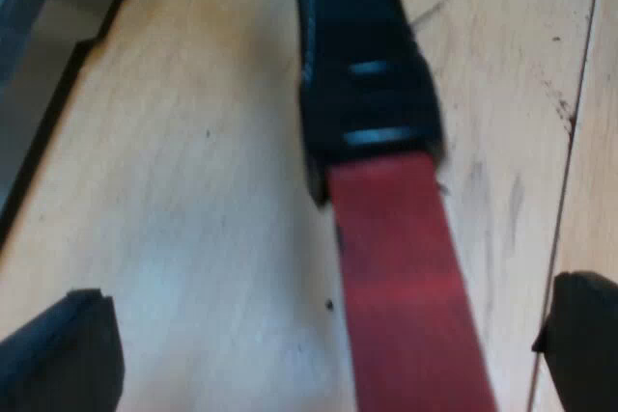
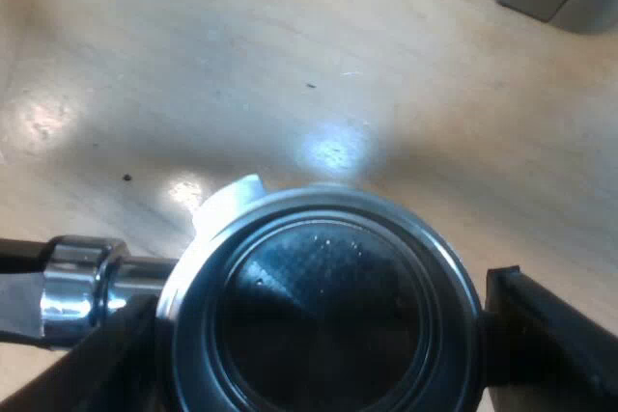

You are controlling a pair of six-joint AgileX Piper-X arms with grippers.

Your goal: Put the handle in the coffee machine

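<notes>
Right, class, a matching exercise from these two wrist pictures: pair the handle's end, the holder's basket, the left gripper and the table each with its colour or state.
Column one:
1. handle's end
2. holder's basket
3. left gripper
4. table

Column two:
A. pale wood
B. open, one finger on each side of the handle, not touching it
C. red
D. shiny round rim, dark inside

Pairs: 1-C, 2-D, 3-B, 4-A.
</notes>
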